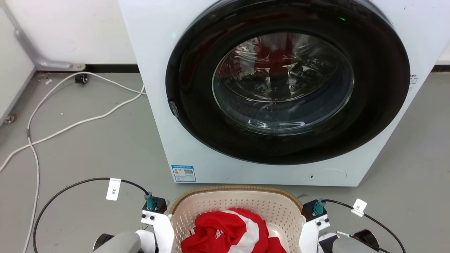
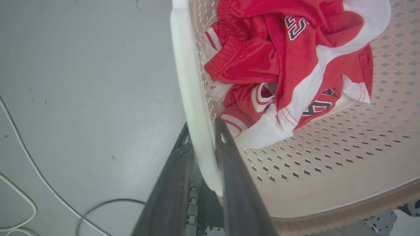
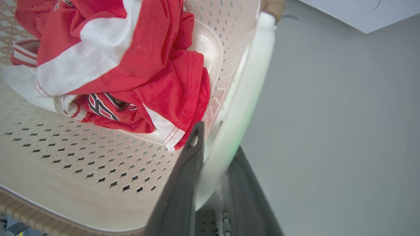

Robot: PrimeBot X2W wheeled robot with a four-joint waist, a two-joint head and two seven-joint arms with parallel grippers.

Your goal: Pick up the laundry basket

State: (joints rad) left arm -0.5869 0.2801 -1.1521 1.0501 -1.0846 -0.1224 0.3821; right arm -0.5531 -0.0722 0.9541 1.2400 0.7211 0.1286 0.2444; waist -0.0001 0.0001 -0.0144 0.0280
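The laundry basket, cream and perforated with a brown woven rim, sits at the bottom centre of the head view, just in front of the washing machine. Crumpled red-and-white clothes lie in it. In the left wrist view my left gripper is shut on the basket's white side handle, one finger inside the wall and one outside. In the right wrist view my right gripper clamps the opposite white handle the same way. Both white wrist pieces flank the basket.
A white washing machine with a shut dark round door stands right behind the basket. White cables trail over the grey floor at the left. Black cables loop from each wrist.
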